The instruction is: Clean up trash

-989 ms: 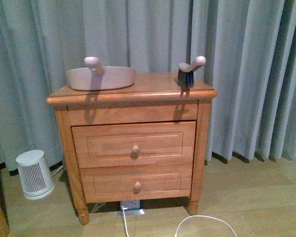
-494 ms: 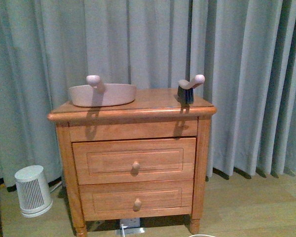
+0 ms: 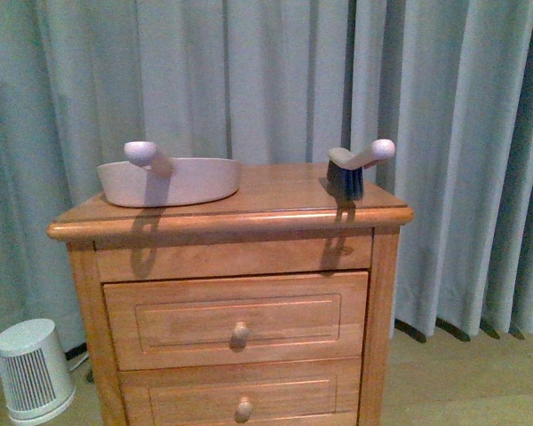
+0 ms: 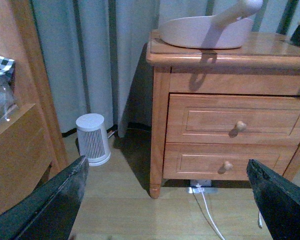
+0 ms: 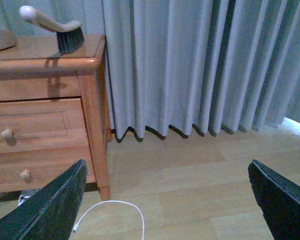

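Note:
No trash shows in any view; it is out of sight. A pale pink dustpan [image 3: 171, 180] lies on the left of the wooden nightstand's top [image 3: 275, 200], and a hand brush [image 3: 355, 167] with dark bristles stands on the right. The dustpan [image 4: 206, 31] also shows in the left wrist view, and the brush [image 5: 60, 30] in the right wrist view. My left gripper [image 4: 167, 200] hangs open over the floor in front of the nightstand's left leg, holding nothing. Over bare floor to the right of the nightstand, my right gripper [image 5: 167, 200] is open and empty too.
Grey curtains [image 3: 249, 80] hang behind the nightstand. A small white ribbed appliance [image 3: 31, 371] stands on the floor to its left. A white cable [image 5: 112, 210] and a power strip [image 4: 201, 188] lie under it. Wooden furniture with a checked cloth [image 4: 0, 64] stands further left.
The front view has drawn closer to the nightstand, which now looks larger and sits lower in the frame. The floor cable has dropped out of that view.

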You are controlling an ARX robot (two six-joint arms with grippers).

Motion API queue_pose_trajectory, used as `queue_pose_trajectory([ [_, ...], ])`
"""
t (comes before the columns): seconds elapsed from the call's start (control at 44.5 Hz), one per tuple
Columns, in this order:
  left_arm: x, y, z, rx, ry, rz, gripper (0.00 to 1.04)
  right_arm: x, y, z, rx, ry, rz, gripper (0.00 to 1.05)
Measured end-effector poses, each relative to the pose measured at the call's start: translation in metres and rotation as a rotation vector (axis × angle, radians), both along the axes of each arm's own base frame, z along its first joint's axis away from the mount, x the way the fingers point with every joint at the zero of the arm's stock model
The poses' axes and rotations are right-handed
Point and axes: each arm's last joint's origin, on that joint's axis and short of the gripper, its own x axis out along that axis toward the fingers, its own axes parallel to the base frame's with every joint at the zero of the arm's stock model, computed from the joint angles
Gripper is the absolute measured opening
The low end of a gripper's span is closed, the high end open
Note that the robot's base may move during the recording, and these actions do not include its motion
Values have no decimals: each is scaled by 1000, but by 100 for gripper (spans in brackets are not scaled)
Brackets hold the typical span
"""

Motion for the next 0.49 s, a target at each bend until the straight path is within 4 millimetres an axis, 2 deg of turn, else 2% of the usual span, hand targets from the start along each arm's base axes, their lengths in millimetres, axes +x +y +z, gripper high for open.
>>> queue_pose_trajectory([
  [0.494, 0, 0, 0, 0, 0, -1, 97, 0, 0, 0, 0, 1, 1, 97],
])
